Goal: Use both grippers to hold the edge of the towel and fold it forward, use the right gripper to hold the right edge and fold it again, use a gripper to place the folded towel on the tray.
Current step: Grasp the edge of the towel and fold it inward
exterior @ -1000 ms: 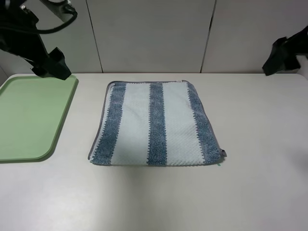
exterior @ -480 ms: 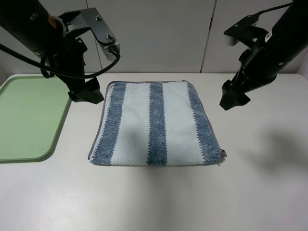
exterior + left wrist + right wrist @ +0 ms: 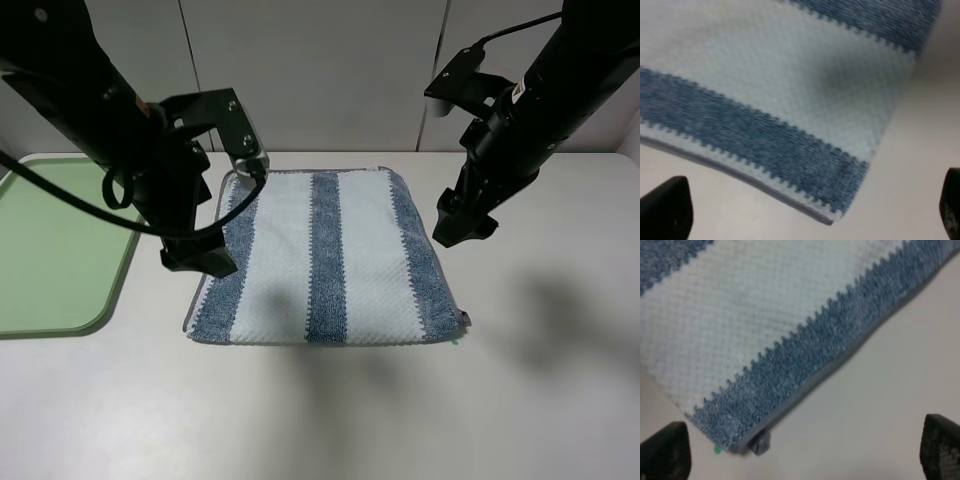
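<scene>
The towel (image 3: 320, 255), blue and white striped, lies flat on the table in the middle of the exterior view. My left gripper (image 3: 200, 258) hangs over its left edge, near the front left corner. My right gripper (image 3: 455, 228) hangs just off its right edge. In the left wrist view the left gripper (image 3: 807, 212) is open above a towel corner (image 3: 790, 125) with its grey hem (image 3: 740, 175). In the right wrist view the right gripper (image 3: 802, 450) is open over the hem (image 3: 840, 365) and the corner loop (image 3: 760, 442). The pale-green tray (image 3: 60, 250) lies at the far left.
The white table (image 3: 400, 420) extends in front of and to the right of the towel. A panelled wall (image 3: 330, 70) stands behind the table. The arms cast shadows on the table at the right (image 3: 570, 310).
Both arms have come down and inward from the back corners. The left gripper moved from the tray side to the towel's left edge, the right to the towel's right edge. The towel has not moved.
</scene>
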Robot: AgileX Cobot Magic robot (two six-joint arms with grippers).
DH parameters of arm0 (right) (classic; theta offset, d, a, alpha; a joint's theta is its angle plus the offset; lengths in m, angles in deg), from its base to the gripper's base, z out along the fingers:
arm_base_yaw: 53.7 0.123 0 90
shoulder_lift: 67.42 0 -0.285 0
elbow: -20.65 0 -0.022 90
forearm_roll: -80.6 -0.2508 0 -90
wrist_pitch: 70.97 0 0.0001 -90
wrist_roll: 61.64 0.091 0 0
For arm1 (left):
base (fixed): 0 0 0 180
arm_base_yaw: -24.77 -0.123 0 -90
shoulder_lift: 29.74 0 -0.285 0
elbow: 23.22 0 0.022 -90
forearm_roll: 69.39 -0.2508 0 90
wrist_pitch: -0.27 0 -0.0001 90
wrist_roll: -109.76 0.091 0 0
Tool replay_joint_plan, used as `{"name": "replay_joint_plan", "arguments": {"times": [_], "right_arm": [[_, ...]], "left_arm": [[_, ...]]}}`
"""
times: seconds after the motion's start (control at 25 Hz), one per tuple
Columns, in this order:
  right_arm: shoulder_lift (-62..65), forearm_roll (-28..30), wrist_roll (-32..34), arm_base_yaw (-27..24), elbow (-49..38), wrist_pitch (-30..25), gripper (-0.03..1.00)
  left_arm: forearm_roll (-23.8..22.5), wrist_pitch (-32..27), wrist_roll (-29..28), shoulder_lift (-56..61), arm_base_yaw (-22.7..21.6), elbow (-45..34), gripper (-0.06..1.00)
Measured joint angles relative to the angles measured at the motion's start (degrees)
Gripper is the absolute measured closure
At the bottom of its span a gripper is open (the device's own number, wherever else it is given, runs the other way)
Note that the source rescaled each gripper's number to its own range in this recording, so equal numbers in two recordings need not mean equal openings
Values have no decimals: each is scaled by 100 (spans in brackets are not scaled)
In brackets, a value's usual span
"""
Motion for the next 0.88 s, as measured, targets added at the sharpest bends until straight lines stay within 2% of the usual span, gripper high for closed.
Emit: {"name": "replay_joint_plan", "arguments": {"times": [0.32,0.6,0.88], "right_arm": [[-474,-325,-740,0,0,63,-3],[-717,-348,-1403,0,-382,139,-3],[-717,-381,-2095,0,-688,523,-3]], "left_arm": [[737,229,879,0,4,-363,-4],[790,309,1517,0,11,-714,-4],[813,603,2024,0,11,-1102,-4]]}}
